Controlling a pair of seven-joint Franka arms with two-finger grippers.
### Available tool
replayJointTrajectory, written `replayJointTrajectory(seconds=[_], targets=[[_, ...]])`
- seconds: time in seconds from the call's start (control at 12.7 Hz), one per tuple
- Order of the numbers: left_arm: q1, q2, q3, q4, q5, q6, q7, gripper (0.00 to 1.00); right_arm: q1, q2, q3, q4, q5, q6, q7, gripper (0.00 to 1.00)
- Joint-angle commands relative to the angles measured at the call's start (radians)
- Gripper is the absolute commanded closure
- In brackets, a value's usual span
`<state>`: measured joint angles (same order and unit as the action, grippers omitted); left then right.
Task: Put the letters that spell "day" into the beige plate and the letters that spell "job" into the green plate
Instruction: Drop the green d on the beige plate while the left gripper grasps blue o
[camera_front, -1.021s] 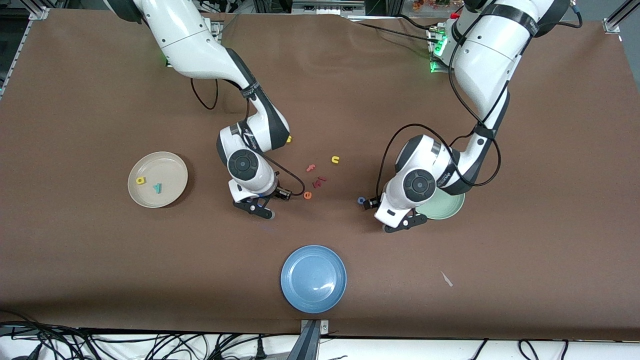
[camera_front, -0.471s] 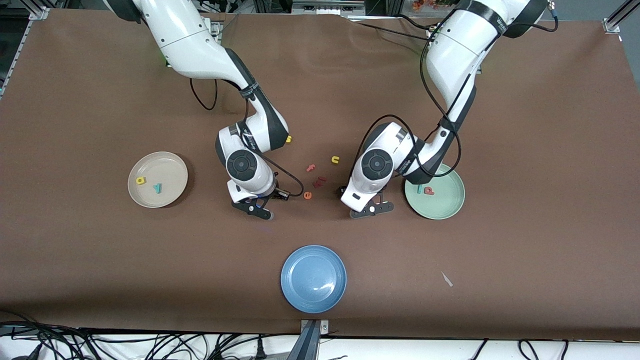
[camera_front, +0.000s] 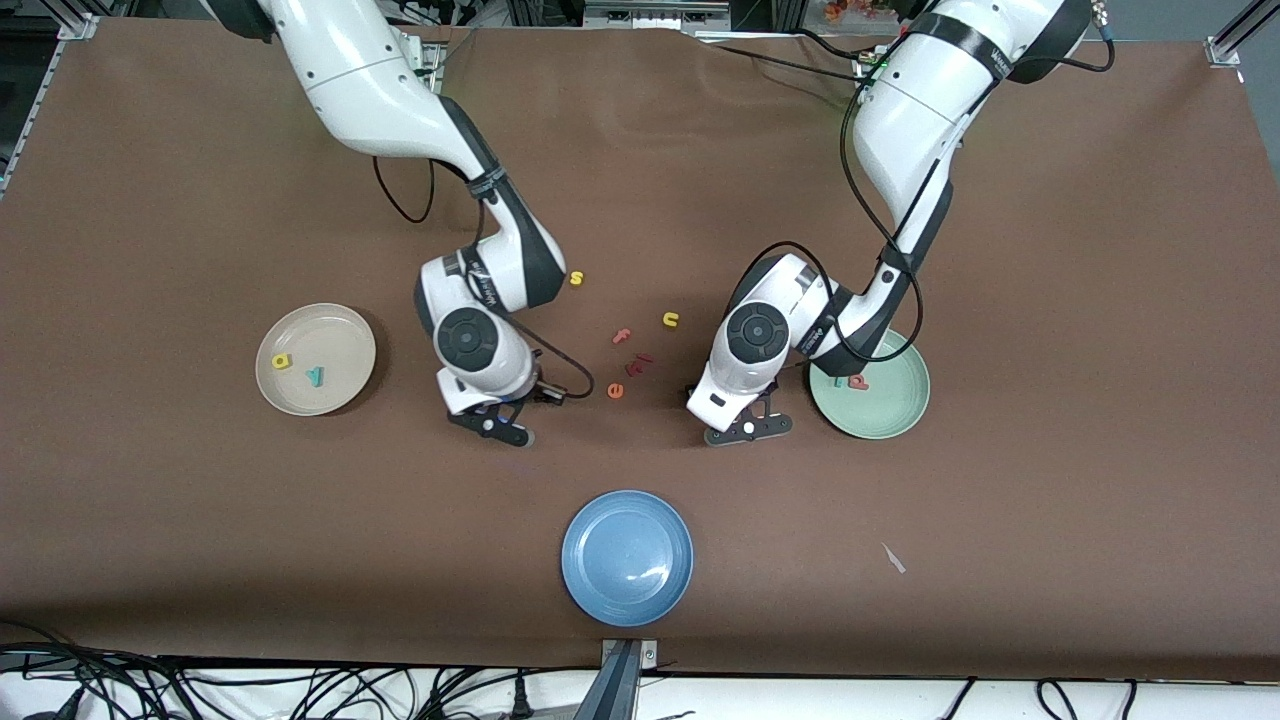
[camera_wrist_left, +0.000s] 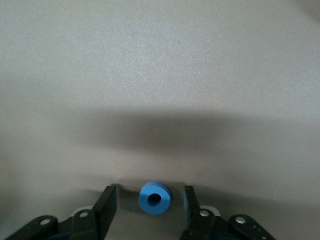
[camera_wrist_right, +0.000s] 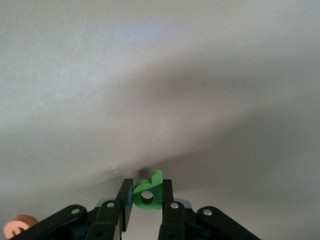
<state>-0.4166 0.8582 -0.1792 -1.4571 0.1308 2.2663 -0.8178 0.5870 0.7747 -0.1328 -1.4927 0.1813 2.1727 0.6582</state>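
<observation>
My right gripper (camera_wrist_right: 147, 182) is shut on the dark green d (camera_wrist_right: 147, 194), low over the brown cloth between the beige plate (camera_front: 340, 325) and the loose letters; the front view shows it on the left side. The beige plate holds the yellow a (camera_front: 282, 361) and the teal y (camera_front: 315, 376). My left gripper (camera_wrist_left: 149, 190) is down at the cloth, open, with the blue ring o (camera_wrist_left: 155, 198) between its fingers and a gap on each side. In the front view the left gripper (camera_front: 745, 430) hides the o. The green plate (camera_front: 885, 425) holds the pink-red b (camera_front: 857, 381) and light-blue j (camera_front: 838, 379).
Loose letters lie between the two hands: yellow s (camera_front: 576, 278), yellow u (camera_front: 671, 320), pink f (camera_front: 622, 336), a dark red pair (camera_front: 638, 362) and orange e (camera_front: 615, 391). A blue plate (camera_front: 627, 557) sits nearer the front camera. A small paper scrap (camera_front: 893, 558) lies beside it.
The left arm swung from over the green plate to the blue o and came down around it, fingers narrowing. The right gripper closed on the green d and shifted slightly toward the beige plate.
</observation>
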Motion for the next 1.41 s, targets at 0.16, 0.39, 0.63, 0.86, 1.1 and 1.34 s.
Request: replayJointTrajectory(seconds=[0.16,0.39,0.63,0.86,1.1,1.34], targets=[[-0.011,0.015,-0.014,0.023,0.018,0.001,0.008,0.57,-0.026,-0.142,-0.103,-0.124,-0.064,-0.142,-0.331,1.00],[-0.005,0.016,-0.014,0.020,0.018,0.001,0.008,0.98,-0.026,-0.248,-0.190,-0.277,-0.083,-0.099,-0.521,1.00],[-0.004,0.016,-0.014,0.020,0.020,0.001,0.009,0.98,-0.027,-0.354,-0.277,-0.469,-0.082,0.022,-0.713,1.00],[0.004,-0.004,-0.011,0.023,0.021,-0.019,0.008,1.00,-0.027,-0.380,-0.350,-0.561,-0.075,0.104,-0.849,1.00],[0.064,-0.060,-0.014,0.031,0.030,-0.147,0.093,1.00,-0.033,-0.379,-0.384,-0.616,-0.068,0.172,-0.933,0.98],[0.116,-0.114,-0.013,0.020,0.027,-0.256,0.187,0.99,-0.035,-0.371,-0.383,-0.598,-0.068,0.153,-0.933,0.00]])
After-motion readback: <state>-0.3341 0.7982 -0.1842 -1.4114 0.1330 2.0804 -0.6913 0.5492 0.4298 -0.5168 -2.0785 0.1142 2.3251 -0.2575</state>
